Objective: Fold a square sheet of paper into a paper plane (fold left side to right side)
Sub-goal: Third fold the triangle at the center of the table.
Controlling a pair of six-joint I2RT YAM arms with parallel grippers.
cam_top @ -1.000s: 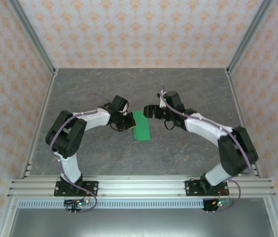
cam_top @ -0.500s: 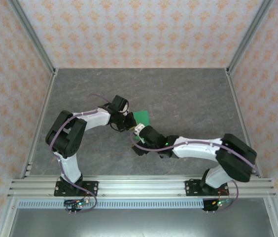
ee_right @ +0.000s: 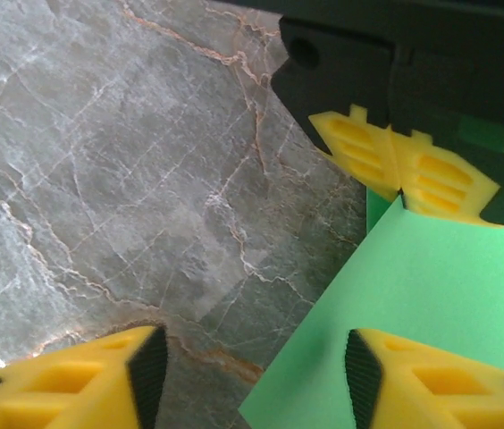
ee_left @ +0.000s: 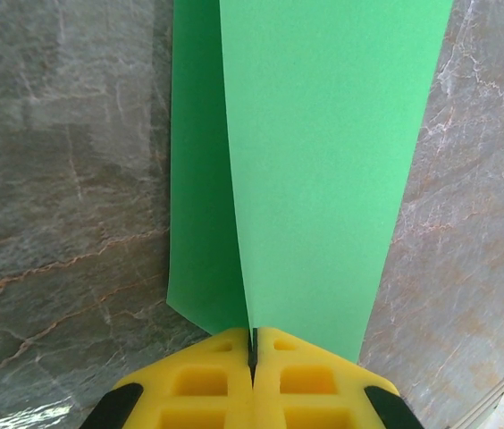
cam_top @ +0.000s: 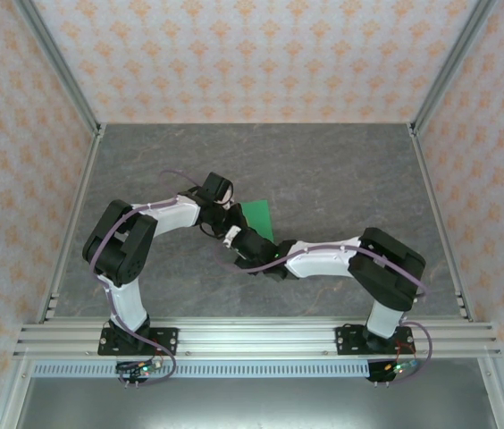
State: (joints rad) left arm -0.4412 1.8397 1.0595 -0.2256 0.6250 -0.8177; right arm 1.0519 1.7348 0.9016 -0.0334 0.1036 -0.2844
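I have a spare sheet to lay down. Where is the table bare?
Bare: the far half of the table, between the paper and the back wall, and the right side. Crowded: the middle, where the left hand and right hand meet at the paper.

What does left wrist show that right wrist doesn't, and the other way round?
Left wrist, not right: the paper splits into two layers fanning out from the left claw. Right wrist, not left: the right claw, open, its fingers either side of the paper's edge. Both: the left claw shut on the green paper, over the marble table.
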